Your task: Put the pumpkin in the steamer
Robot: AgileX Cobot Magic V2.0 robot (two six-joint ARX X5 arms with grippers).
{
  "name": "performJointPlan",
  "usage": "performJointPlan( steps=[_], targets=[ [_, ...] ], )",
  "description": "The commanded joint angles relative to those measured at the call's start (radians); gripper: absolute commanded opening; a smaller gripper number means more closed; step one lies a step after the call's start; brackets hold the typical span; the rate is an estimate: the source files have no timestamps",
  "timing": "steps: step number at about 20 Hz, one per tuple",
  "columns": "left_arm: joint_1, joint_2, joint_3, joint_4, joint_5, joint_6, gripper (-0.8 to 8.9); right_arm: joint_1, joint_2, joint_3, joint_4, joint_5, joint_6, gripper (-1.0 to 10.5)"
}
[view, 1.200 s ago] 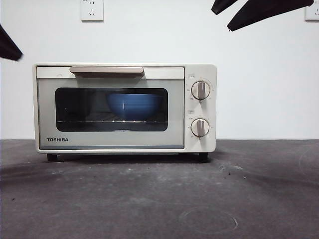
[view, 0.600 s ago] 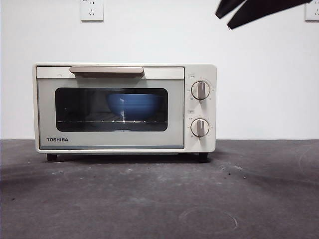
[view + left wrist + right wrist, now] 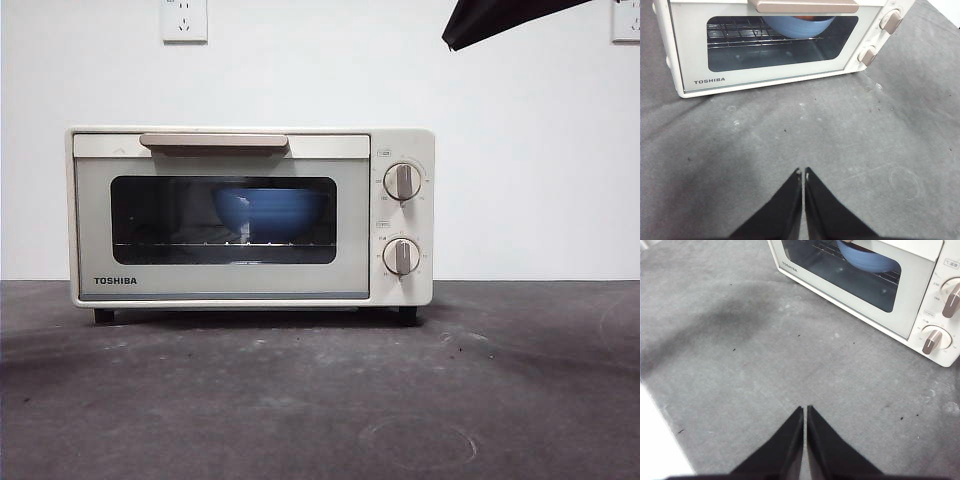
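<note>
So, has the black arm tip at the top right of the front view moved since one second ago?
Yes. The arm tip has closed, its two fingers coming together; less of it shows.

Shut door of the steamer (image 3: 225, 225) blocking the cavity; blue bowl (image 3: 268, 212) filling the rack's middle behind the glass. Open grey table (image 3: 320, 400) across the frame's lower half, unobstructed to the door.
</note>
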Motion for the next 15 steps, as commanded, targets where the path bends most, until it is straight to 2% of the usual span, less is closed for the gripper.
performJointPlan(
  steps=[1, 4, 5, 6, 9, 12, 15],
  targets=[
    [-0.002, 0.000, 0.015, 0.007, -0.001, 0.017, 0.18, 0.009, 0.005, 0.009, 0.008, 0.000, 0.010, 0.1],
    [-0.002, 0.000, 0.015, 0.011, -0.001, 0.034, 0.18, 0.009, 0.005, 0.009, 0.008, 0.000, 0.010, 0.1],
    [-0.001, -0.003, 0.015, 0.030, -0.007, 0.111, 0.19, 0.009, 0.005, 0.009, 0.008, 0.000, 0.010, 0.1],
    [0.002, -0.020, 0.013, 0.066, -0.008, 0.149, 0.19, 0.009, 0.005, 0.009, 0.008, 0.000, 0.010, 0.1],
    [0.045, -0.100, -0.058, 0.336, -0.023, 0.222, 0.18, 0.009, 0.005, 0.009, 0.008, 0.000, 0.010, 0.1],
    [0.094, -0.230, -0.224, 0.596, -0.133, 0.236, 0.18, 0.009, 0.005, 0.009, 0.008, 0.000, 0.010, 0.1],
    [0.127, -0.349, -0.399, 0.706, -0.213, 0.236, 0.19, 0.009, 0.005, 0.009, 0.008, 0.000, 0.010, 0.1]
  ],
)
